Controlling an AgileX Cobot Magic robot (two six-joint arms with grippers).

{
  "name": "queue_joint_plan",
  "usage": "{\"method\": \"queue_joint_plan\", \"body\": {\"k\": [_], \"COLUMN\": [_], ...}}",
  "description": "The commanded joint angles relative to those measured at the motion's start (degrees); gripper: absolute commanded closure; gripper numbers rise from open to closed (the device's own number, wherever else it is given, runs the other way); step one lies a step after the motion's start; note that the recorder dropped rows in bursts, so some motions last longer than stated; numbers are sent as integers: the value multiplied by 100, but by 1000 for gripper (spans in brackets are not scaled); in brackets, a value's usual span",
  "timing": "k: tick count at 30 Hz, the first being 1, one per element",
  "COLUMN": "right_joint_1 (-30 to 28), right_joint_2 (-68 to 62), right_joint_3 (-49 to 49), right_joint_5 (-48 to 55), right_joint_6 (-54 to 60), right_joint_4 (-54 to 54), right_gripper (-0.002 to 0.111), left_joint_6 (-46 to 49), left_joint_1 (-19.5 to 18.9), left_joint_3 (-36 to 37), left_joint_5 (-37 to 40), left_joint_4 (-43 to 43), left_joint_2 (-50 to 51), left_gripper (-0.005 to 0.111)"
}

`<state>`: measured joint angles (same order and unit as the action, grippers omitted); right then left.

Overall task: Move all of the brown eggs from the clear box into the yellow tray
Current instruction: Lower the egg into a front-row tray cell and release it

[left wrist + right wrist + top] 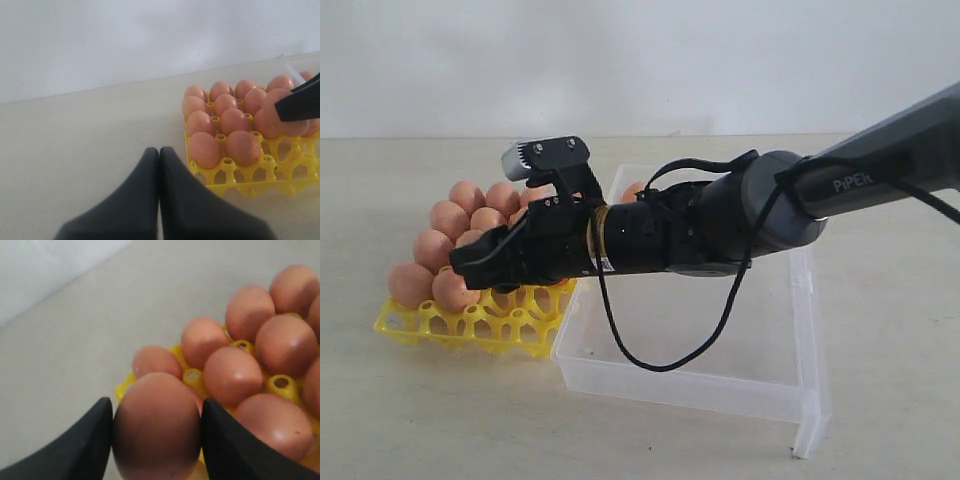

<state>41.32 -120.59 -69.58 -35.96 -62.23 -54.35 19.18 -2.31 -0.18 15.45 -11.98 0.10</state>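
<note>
Behind the right arm in the exterior view, much of the clear box (790, 395) is hidden from you. Its far wall shows only in part, and one brown curve (633, 190) peeks over the arm there, most likely an egg lying in the box. The box floor nearer the camera looks bare. The arm also covers the right side of the yellow tray (470, 325), which sits on the tabletop (420, 420) touching the box's left wall. You cannot count the brown eggs (450, 215) from here. The left wrist view shows them filling the tray's far rows, with bare cups (295, 160) at the near corner, though a black finger crosses that side. The left arm is out of the exterior view altogether. Its wrist camera shows the left fingers (135, 200) pressed together with no gap and nothing between them, high over the bare tabletop beside the tray. The right fingers (90, 445) stand wide apart and clamp one egg (157, 425) between their inner faces, one on each flank. That egg hangs over the tray's edge beside its neighbours, and you cannot tell whether it is seated in a cup.
</note>
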Motion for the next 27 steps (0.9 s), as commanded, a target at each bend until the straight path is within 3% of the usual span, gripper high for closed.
{"method": "queue_joint_plan", "body": {"k": [1,14,20,27], "right_joint_1": [-14,163,491,491], "right_joint_2": [-9,-9,-9,-9], "right_joint_3": [-39,-39,-159,-202], "right_joint_5": [327,355,1341,1541], "right_joint_6": [370,965,2371,2390], "right_joint_4": [-101,-101,100,821], "right_gripper": [109,109,109,109], "left_joint_6": [-56,-56,-56,-56], "left_joint_1": [20,20,20,20], "left_joint_3": [18,18,18,18], "left_joint_5": [-50,-50,-50,-50], "left_joint_4": [-15,-15,-15,-15], "left_joint_2": [-10,-10,-10,-10], "left_gripper": [111,111,111,111]}}
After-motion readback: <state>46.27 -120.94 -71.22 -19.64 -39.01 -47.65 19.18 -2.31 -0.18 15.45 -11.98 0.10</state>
